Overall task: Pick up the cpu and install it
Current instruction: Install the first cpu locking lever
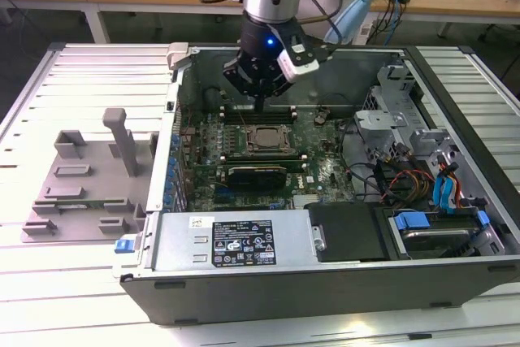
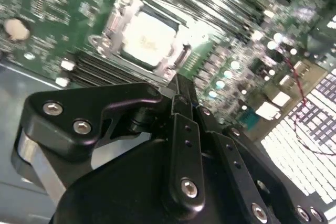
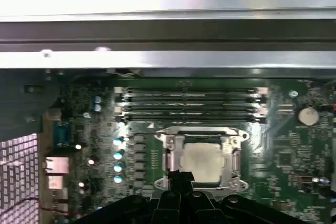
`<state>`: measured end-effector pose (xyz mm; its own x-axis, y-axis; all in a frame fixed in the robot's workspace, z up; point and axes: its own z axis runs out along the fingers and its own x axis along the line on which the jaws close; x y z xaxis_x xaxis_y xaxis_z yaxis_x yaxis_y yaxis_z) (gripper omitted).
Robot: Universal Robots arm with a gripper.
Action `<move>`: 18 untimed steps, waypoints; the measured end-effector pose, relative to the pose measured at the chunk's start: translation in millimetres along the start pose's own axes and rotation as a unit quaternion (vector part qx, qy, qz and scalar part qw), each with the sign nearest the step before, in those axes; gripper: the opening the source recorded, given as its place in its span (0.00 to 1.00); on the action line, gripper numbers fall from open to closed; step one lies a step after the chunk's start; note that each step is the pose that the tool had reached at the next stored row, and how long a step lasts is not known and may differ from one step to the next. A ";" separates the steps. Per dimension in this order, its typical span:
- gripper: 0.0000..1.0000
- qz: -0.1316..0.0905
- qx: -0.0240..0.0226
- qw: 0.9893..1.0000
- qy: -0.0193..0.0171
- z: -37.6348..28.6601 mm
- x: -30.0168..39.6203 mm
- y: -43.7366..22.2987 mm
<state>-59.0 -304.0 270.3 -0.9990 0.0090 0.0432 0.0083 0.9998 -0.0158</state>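
Hovering gripper (image 1: 258,106) above socketed cpu (image 3: 202,160); jaws together, empty; fingertips partly hidden.

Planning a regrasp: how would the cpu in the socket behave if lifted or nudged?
The cpu is a thin flat square, so probably stiff and light. Its smooth pale metal top may be slippery. Lying flat inside the socket frame, it likely won't slide or tip when nudged.

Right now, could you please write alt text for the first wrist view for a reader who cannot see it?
A silvery cpu sits inside the metal-framed socket on a green motherboard, with the black gripper just at the socket's edge. Beyond the socket run parallel memory slots, then the grey wall of the computer case.
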 end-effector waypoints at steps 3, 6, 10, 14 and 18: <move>0.11 0.000 -0.004 1.000 0.000 1.7 25.5 3.7; 0.11 0.000 -0.005 1.000 0.000 2.1 39.0 7.4; 0.11 -0.004 -0.007 1.000 0.000 4.3 43.6 19.3; 0.11 -0.031 -0.006 0.999 -0.001 6.7 43.5 24.1; 0.11 -0.033 -0.006 0.999 0.000 7.3 40.0 26.0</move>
<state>-99.1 -277.7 264.3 -0.9975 -0.0562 0.0428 -0.0563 0.9984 -0.0013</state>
